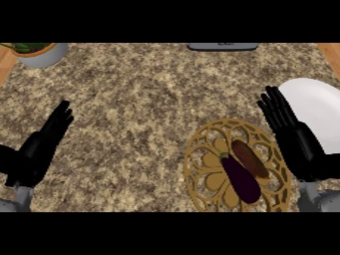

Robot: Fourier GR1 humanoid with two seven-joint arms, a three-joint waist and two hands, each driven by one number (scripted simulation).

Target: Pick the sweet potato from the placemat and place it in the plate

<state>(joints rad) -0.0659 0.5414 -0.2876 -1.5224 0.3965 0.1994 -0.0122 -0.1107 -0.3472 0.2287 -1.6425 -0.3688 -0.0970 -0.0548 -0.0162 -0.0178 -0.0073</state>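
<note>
A brown sweet potato point(250, 158) lies on the round golden openwork placemat point(202, 164) at the lower right of the head view, right beside a dark purple eggplant point(241, 179). A white plate point(323, 112) sits at the right edge, just beyond the placemat. My right hand point(294, 137) stands open with straight fingers between placemat and plate, overlapping the plate's left rim and holding nothing. At the lower left my left hand point(36, 149) rests open, fingers up, far from the placemat.
The counter top point(143, 94) is speckled stone with wooden strips at both sides. A grey pot with a green plant point(36, 52) stands at the far left corner. A dark grey object point(223, 47) shows at the far edge.
</note>
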